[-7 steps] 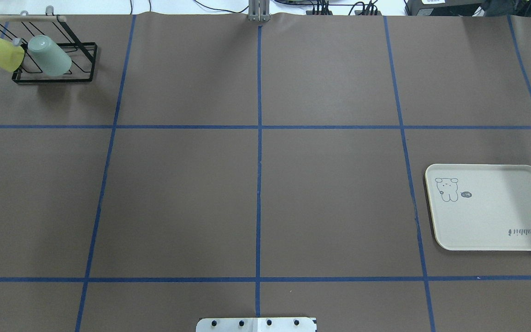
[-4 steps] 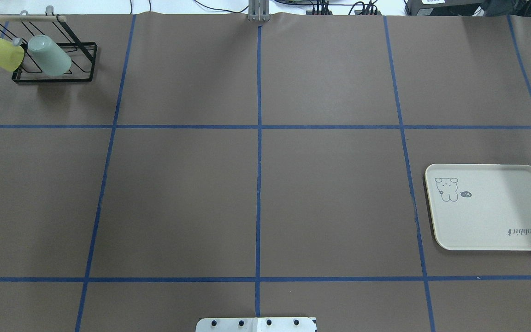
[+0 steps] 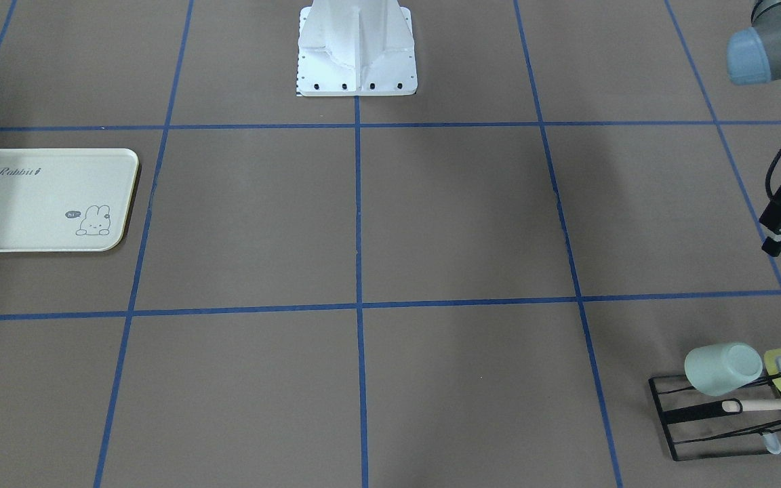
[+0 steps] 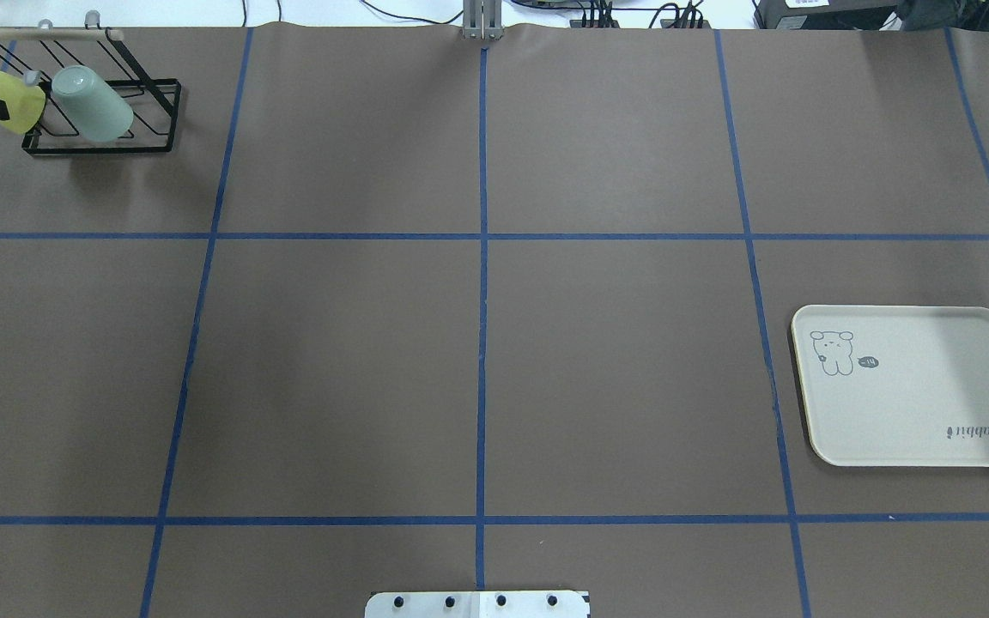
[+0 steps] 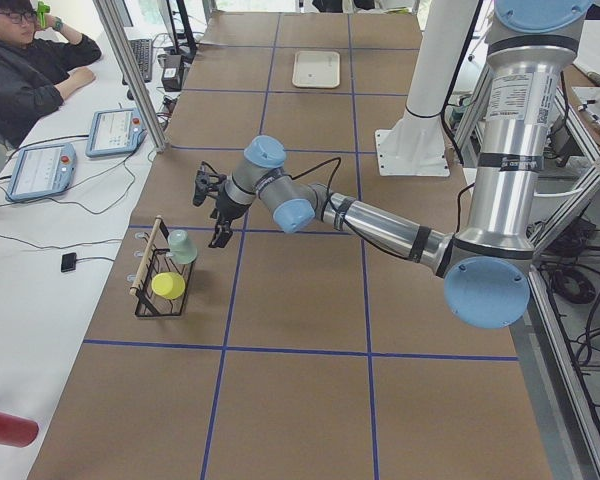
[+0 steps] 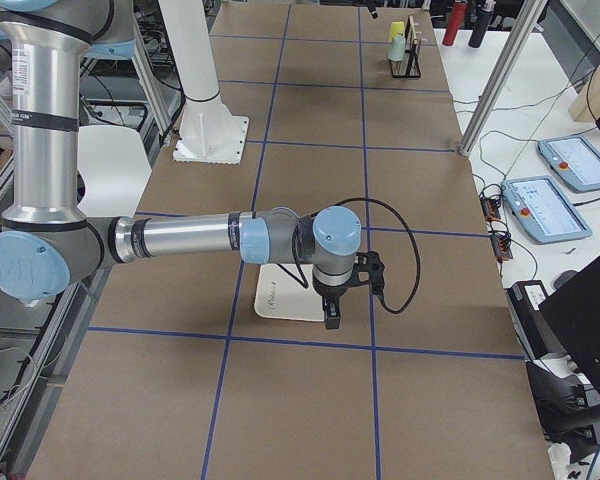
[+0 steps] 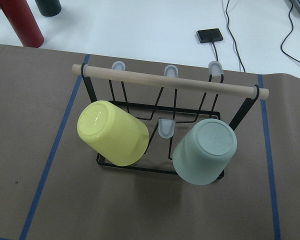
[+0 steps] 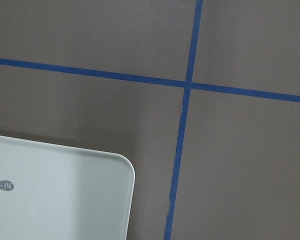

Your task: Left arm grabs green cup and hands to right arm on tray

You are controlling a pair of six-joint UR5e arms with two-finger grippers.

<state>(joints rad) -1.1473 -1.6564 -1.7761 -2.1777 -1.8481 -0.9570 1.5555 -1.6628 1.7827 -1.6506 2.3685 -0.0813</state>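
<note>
Rack (image 7: 165,82), one green cup (image 7: 205,152), one yellow cup (image 7: 112,132); left end effector (image 5: 211,212) spread, right end effector (image 6: 331,318) unclear

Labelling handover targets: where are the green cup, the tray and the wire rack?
green cup (image 7: 216,141), left wrist view, upturned base.
tray (image 4: 915,403), overhead view, bare middle.
wire rack (image 7: 140,77), left wrist view, wooden top rod.
</note>
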